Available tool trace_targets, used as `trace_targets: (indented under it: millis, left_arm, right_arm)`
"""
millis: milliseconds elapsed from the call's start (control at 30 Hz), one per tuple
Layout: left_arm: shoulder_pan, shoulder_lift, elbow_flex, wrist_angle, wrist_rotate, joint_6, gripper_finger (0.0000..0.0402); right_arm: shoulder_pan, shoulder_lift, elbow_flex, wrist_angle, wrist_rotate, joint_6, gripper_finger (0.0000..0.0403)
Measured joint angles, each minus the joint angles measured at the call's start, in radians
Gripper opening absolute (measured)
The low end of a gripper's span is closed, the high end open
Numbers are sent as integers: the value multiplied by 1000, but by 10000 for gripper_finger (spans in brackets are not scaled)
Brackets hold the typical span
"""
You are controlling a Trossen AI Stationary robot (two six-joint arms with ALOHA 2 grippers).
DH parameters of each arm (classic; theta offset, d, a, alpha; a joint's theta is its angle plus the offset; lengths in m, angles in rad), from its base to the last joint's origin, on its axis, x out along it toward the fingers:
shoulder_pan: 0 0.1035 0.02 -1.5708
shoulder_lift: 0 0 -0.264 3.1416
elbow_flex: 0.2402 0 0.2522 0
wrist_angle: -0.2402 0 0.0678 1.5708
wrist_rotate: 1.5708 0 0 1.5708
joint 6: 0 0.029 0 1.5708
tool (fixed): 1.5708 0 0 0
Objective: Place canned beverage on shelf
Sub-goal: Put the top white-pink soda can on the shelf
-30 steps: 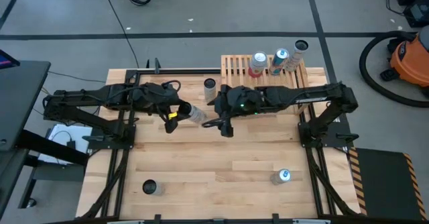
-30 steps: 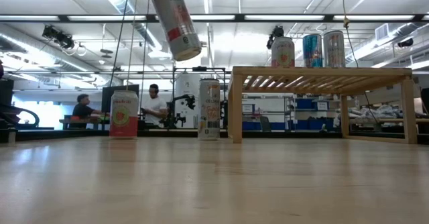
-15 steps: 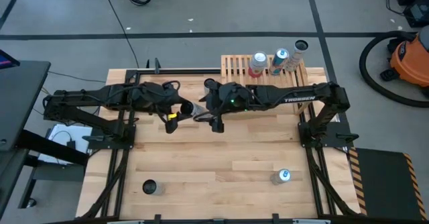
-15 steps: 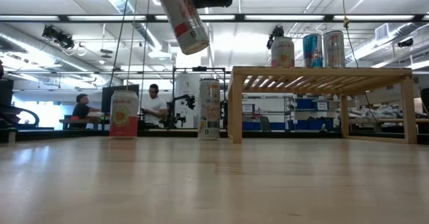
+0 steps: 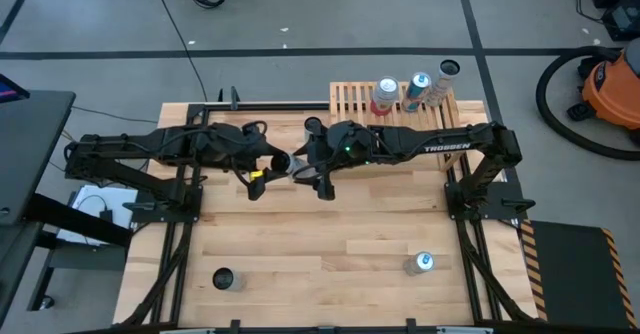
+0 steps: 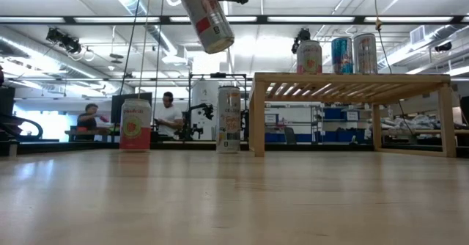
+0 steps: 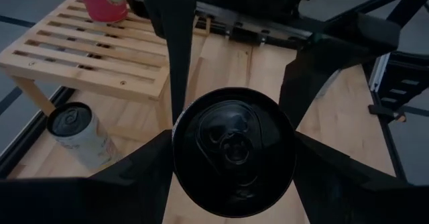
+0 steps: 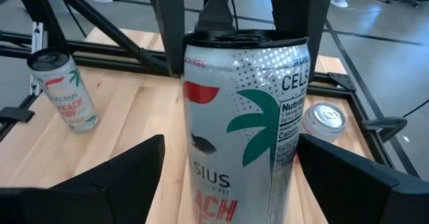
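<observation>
The Celsius can (image 8: 244,130) hangs tilted in the air over the table's middle. It also shows in the high view (image 5: 283,163) and the low view (image 6: 207,17). My left gripper (image 5: 272,162) is shut on it. My right gripper (image 5: 300,166) is open, and its fingers (image 8: 127,177) stand on either side of the can's lower part. The light-wood slatted shelf (image 5: 345,99) stands at the table's far right and carries three upright cans (image 6: 341,54). My left gripper pinches the can's two sides (image 7: 175,150) between its fingers, near the tab end (image 7: 233,150). The fingers slant down toward the table's right and lie along the can. The can is lifted clear, its free end (image 6: 220,45) lowest. My right gripper: I cannot tell whether its fingers touch the can.
One can (image 5: 314,126) stands on the table by the shelf's left end, close behind my right arm. Two more cans stand near the front edge, one at the left (image 5: 223,278) and one at the right (image 5: 420,264). People sit in the room beyond the table (image 6: 168,113).
My right gripper has moved toward the table's left and a little toward its far edge, until its open fingers stand around the can. The can, held in my left gripper, has risen slightly.
</observation>
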Motion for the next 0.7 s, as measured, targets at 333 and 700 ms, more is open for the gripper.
trace_targets:
  millis: [333, 700]
  left_arm:
    - [0, 0, 0, 27, -1, 35, 260]
    - [0, 0, 0, 35, 2, 37, 272]
  right_arm:
    - [-2, 0, 0, 6, 0, -32, 345]
    - [-3, 0, 0, 7, 0, -51, 255]
